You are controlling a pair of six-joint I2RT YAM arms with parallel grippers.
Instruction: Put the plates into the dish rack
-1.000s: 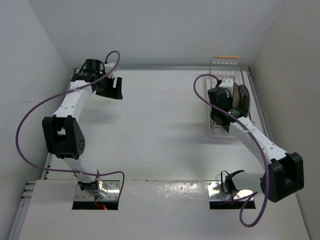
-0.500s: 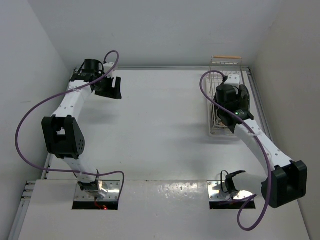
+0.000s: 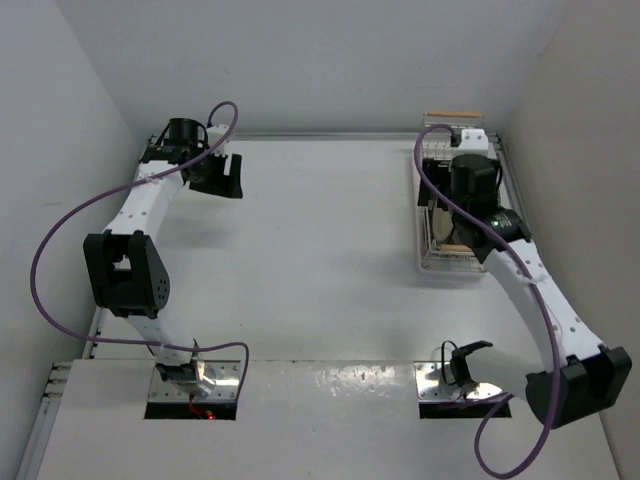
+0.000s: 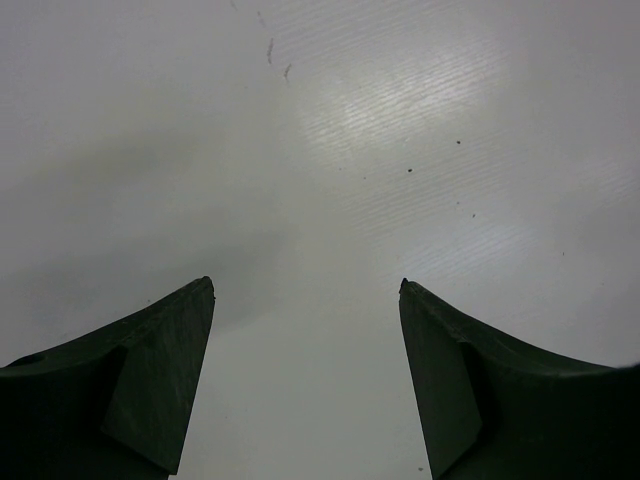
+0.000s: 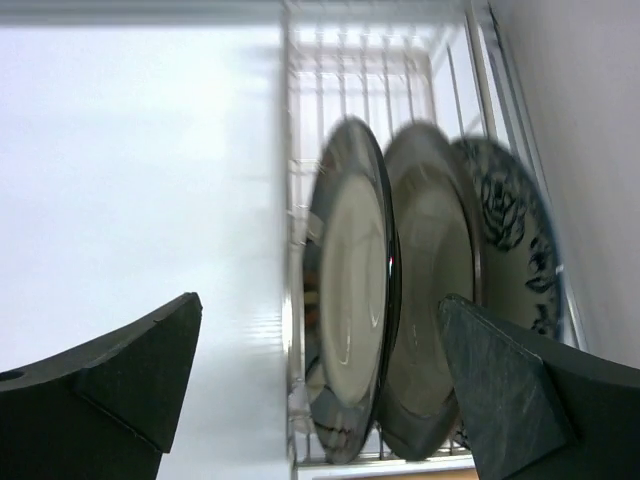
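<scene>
Three plates [image 5: 415, 420] stand on edge, side by side, inside the dish rack [image 5: 360, 70]. The rack sits at the far right of the table [image 3: 320, 250], lengthwise along the right wall. In the right wrist view they run from left to right: a cream plate with a dark rim [image 5: 350, 290], a second cream plate [image 5: 430, 230] close behind it, and a white plate with a blue floral pattern [image 5: 510, 240] nearest the wall. Motion blur softens all three, so finer rim detail cannot be made out.

The right gripper [image 5: 320, 300] hangs over the rack with its jaws spread wide and grips nothing. The plates lie just ahead of it, framed between its two fingers and apart from both. From overhead, the right wrist covers the middle of the rack and hides most of the plates.

A second ago this gripper was pinched narrow on a plate over the near half of the rack. It has since let go, and its wrist has slid toward the rack's far end while its elbow has swung out to the near right.

The left gripper [image 4: 305, 285] has not moved. It hovers at the table's far left corner, well apart from the rack, jaws wide over bare tabletop.
</scene>
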